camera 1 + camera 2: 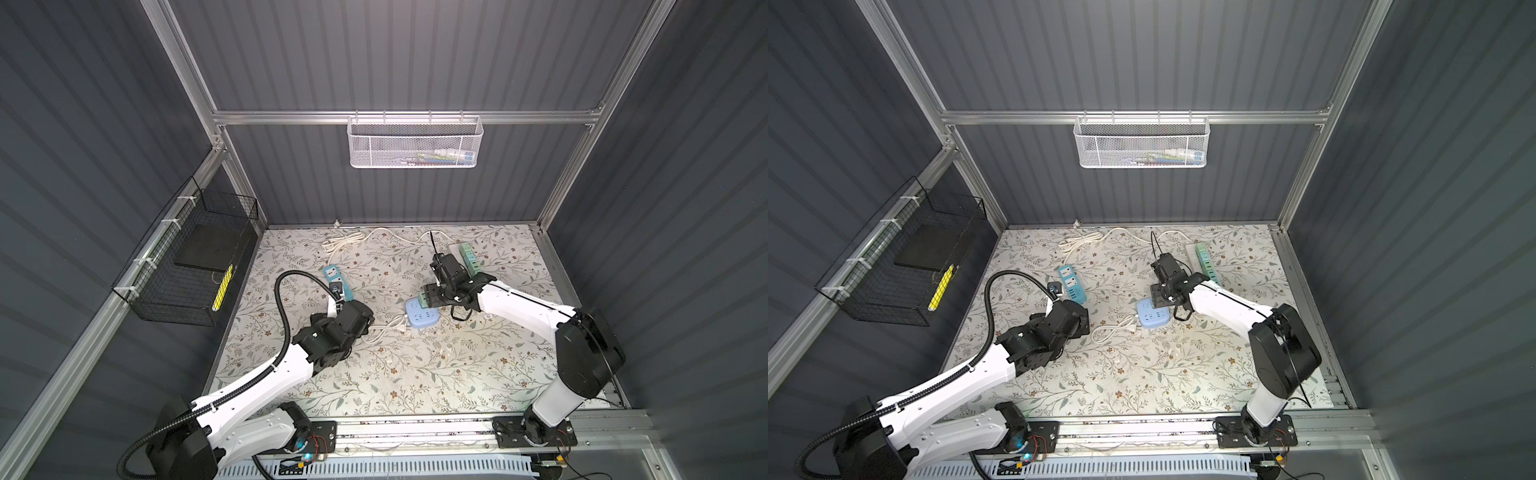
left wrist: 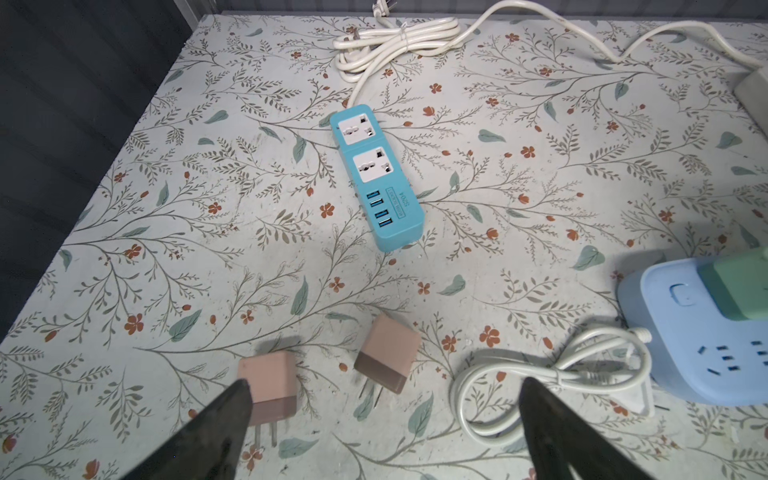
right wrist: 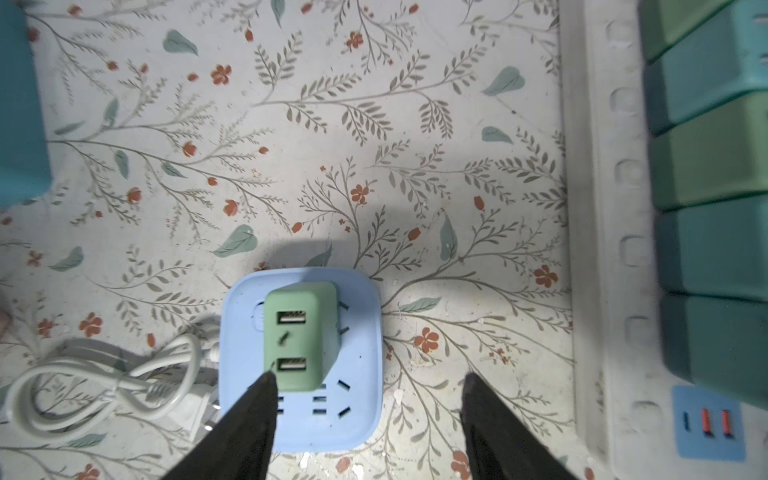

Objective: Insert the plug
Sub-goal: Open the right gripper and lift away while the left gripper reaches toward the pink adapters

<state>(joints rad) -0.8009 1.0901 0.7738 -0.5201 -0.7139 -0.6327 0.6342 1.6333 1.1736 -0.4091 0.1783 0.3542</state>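
Floral table (image 1: 415, 374): lower half of both top views.
Left gripper (image 2: 385, 384): jaws spread wide, empty, over pink plugs (image 2: 268, 386).
Right gripper (image 3: 369, 378): jaws parted, gripping nothing.
Blue socket block (image 1: 428, 318): mid-frame.
Green plug (image 3: 301, 336): seated upright on the block.

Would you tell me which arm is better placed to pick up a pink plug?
Left: the left gripper, open, hovers by both pink plugs; the right gripper is over the light-blue power strip.

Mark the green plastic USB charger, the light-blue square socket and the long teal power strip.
green plastic USB charger (image 3: 291, 337): right wrist view, top face between ports.
light-blue square socket (image 3: 365, 424): right wrist view, bare top face.
long teal power strip (image 2: 372, 166): left wrist view, an outlet panel.
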